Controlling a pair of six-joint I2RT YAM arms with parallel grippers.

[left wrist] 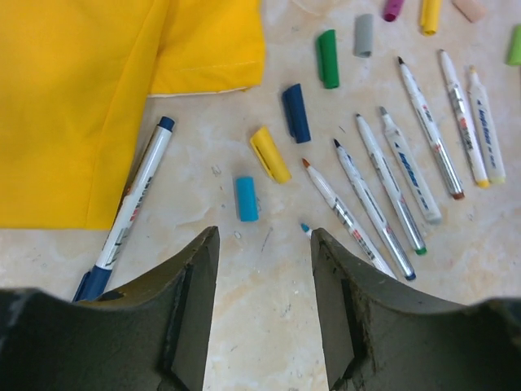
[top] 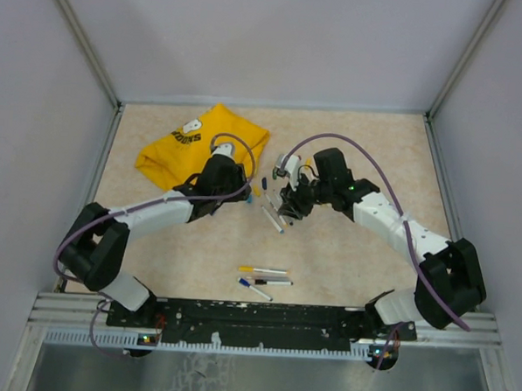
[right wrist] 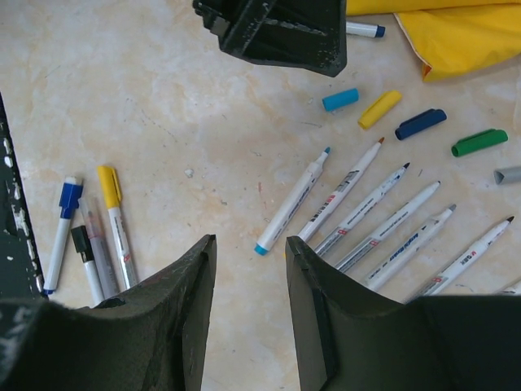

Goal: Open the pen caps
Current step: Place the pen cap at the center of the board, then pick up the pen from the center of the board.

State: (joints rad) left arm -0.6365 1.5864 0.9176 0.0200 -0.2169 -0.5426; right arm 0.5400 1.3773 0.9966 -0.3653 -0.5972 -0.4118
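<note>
Counting outward from the arm bases, I get four capped pens [right wrist: 120, 240] lying side by side nearest me, at 6 o'clock of both grippers. Their caps are blue, black and yellow, plus one I cannot make out.

Further out, the right gripper [right wrist: 251, 243] hangs over the table [right wrist: 122, 81] with its jaws about half apart and nothing held. The tail of a light-blue-tipped pen [right wrist: 293, 202] lies on the table just below the gap. The left gripper [left wrist: 264, 236] faces it from 9 o'clock, its jaws also parted and empty. One finger [left wrist: 346, 293] covers most of that same pen, so only the tip shows in the left wrist view.

Between the two grippers lies a fan of uncapped pens [left wrist: 411, 173]. I count eight in the left wrist view. On the overhead view they are too small to count.

Beyond their tips I count nine loose caps [left wrist: 270, 154]: light blue, yellow, dark blue, green and grey, then purple, a second yellow, pink and a second green. The last four are cut off by the frame edge.

One blue-capped pen [left wrist: 130, 204] lies apart, at 9 o'clock of the caps in that view, just beside the yellow T-shirt [top: 202, 144]. The shirt is bunched farthest out, at 10 o'clock of the left gripper.
</note>
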